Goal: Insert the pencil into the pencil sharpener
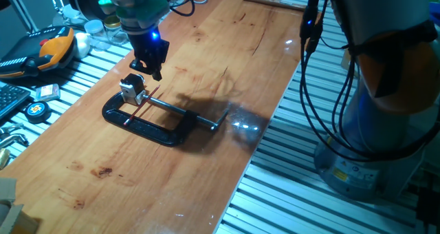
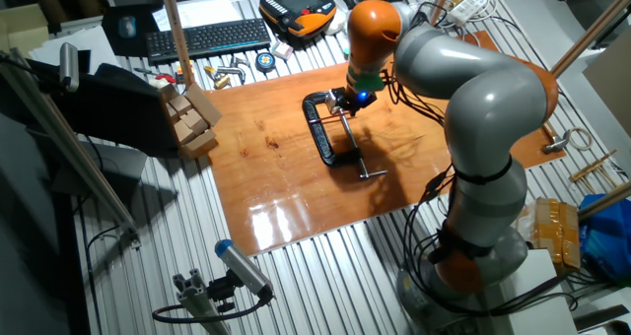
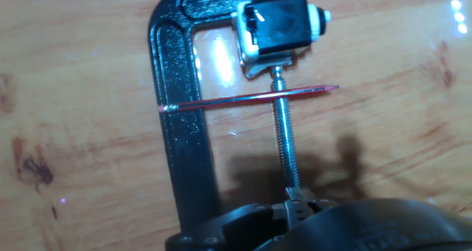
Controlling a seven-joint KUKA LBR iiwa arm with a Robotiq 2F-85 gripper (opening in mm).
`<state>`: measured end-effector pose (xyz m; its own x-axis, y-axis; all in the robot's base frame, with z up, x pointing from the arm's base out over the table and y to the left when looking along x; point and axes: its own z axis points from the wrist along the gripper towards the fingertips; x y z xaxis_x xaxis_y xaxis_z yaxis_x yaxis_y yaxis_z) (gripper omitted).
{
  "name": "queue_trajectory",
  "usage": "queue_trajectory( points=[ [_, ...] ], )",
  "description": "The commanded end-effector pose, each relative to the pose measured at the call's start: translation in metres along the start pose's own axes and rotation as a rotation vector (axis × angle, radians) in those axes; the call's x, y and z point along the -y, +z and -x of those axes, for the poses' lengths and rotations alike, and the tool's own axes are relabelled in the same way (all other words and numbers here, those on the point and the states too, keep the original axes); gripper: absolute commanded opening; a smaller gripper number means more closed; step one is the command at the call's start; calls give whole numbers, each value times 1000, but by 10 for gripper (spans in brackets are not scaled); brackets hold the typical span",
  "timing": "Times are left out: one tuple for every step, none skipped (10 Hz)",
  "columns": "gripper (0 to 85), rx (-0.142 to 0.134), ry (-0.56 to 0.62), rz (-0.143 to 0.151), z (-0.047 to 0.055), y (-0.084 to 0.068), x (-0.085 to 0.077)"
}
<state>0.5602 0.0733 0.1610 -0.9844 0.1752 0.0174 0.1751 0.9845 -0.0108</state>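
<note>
Wooden worktop (image 1: 227, 55) carried the pencil (image 3: 251, 97), lying across the black C-clamp (image 3: 181, 125) and its screw rod (image 3: 286, 144), just beside the pencil sharpener (image 3: 279, 28) clamped in it. Tool (image 1: 150, 63) hovered above, holding nothing; opening: fully shut. Judgement: grasp mid-shaft, keep the tip level with the sharpener.

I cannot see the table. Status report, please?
Claw hovering, grip shut, empty. Thin red pencil lies across black C-clamp, outside boxy black-and-silver sharpener.

Gripper (image 1: 152, 63) low, pointing down
</note>
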Motion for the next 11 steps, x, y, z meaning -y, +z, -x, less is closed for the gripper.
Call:
queue_trajectory(
  points=[
    [0, 1, 3, 3, 4, 6, -2],
    [0, 11, 12, 7, 9, 12, -6],
    [0, 16, 26, 3, 13, 18, -10],
    [0, 19, 50, 4, 15, 23, -16],
    [0, 26, 74, -1, 15, 26, -21],
    [0, 26, 84, 1, 18, 32, -26],
    [0, 23, 89, 7, 22, 37, -29],
    [0, 22, 96, 13, 27, 44, -31],
    [0, 21, 106, 21, 30, 50, -34],
    [0, 22, 116, 23, 34, 56, -38],
    [0, 23, 124, 18, 37, 59, -41]
  ],
)
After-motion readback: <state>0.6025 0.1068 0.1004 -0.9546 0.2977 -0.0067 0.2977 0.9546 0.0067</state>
